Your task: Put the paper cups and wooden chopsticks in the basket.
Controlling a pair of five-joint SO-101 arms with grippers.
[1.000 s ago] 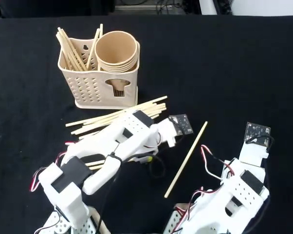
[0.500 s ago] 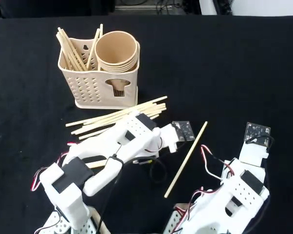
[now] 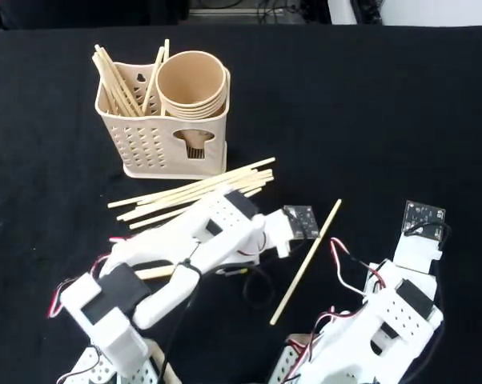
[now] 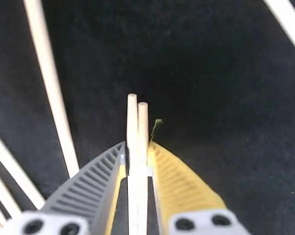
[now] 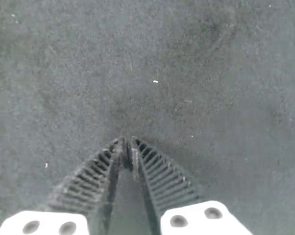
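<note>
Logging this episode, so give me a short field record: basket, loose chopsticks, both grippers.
container: beige perforated plastic basket, upright, holding stacked paper cups and several wooden chopsticks
loose: bundle of chopsticks on black cloth near basket; single chopstick apart
left gripper: shut on two chopsticks
right gripper: shut, empty

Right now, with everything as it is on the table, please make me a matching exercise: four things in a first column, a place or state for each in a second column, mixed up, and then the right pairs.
Column one
1. paper cups
2. pair of chopsticks
3. single chopstick
4. right gripper

Column two
A. shut, holding nothing
B. stacked inside the basket
C. lying loose on the black cloth, in no gripper
D. clamped in the left gripper

Pairs: 1-B, 2-D, 3-C, 4-A
</note>
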